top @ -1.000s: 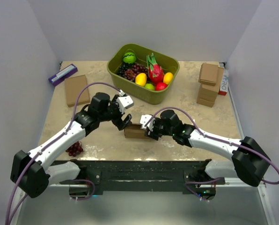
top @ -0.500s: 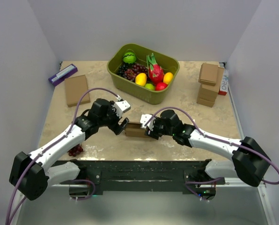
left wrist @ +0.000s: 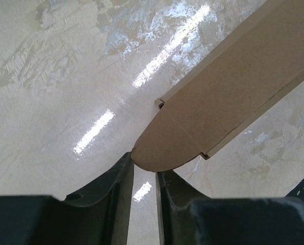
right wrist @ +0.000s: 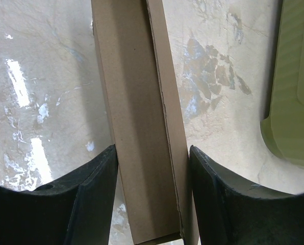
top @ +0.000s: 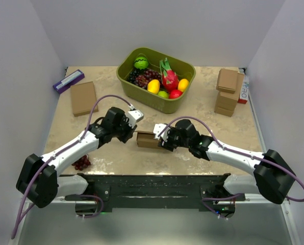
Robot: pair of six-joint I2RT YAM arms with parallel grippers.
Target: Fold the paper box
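Holding the paper box [top: 146,141] at mid-desk [top: 203,127] between both arms, we have the right hand [right wrist: 151,173] clamped across its narrow body. Our left hand [left wrist: 143,176] stands nearly closed at the rounded tab [left wrist: 167,145]; whether it pinches, we cannot tell. Light, stiff cardboard creases easily, so we judge it best gripped by its flaps, near the scored folds.

- Paper box [top: 146,141] – plain brown cardboard, folded into a shallow, narrow rectangular body.
- Position: over the middle of the table [top: 116,159], long side running left to right; contact with the surface could not be confirmed.
- Left end: a rounded flap [left wrist: 167,145] with small notches projected outward.
- A seam ran lengthwise between two panels.
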